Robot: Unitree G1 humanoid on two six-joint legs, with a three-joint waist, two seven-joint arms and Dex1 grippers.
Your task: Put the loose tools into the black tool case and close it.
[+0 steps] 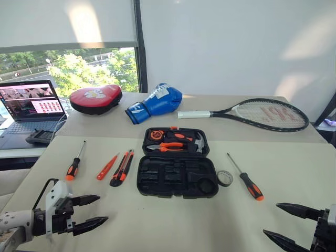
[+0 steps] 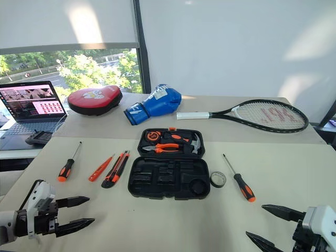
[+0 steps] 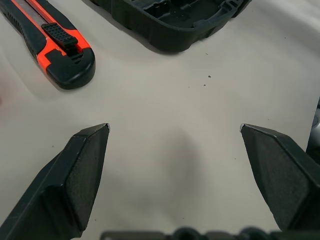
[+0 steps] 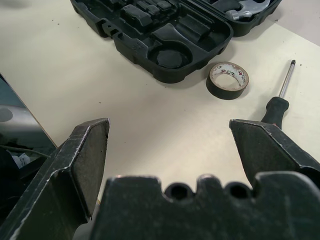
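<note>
- Tool case (image 1: 177,163), black moulded plastic, is seen lying open at the middle of the beige table (image 1: 294,173); pliers (image 1: 169,147), a hammer (image 1: 198,142) and a tape measure (image 1: 156,135) are seated in its far half, while the recesses of the near half stand empty.
- Loose tools are laid out on both sides of the case: to its left, a screwdriver (image 1: 74,164), a slim orange tester screwdriver (image 1: 107,166) and a utility knife (image 1: 122,168); to its right, a small tape roll (image 1: 224,178) just beside the case and a second screwdriver (image 1: 247,179) near it.
- Left gripper (image 1: 94,210) is held low over the near left table edge, fingers (image 3: 82,170) spread wide, nothing between them.
- Right gripper (image 2: 270,227) is held at the near right edge, fingers (image 4: 80,160) likewise spread and empty.
- Step in hand is judged to be the opening one: no loose tool is yet packed.
- Next move would call for a reach forward to the nearest tool on either side, followed by a grasp across its handle.
</note>
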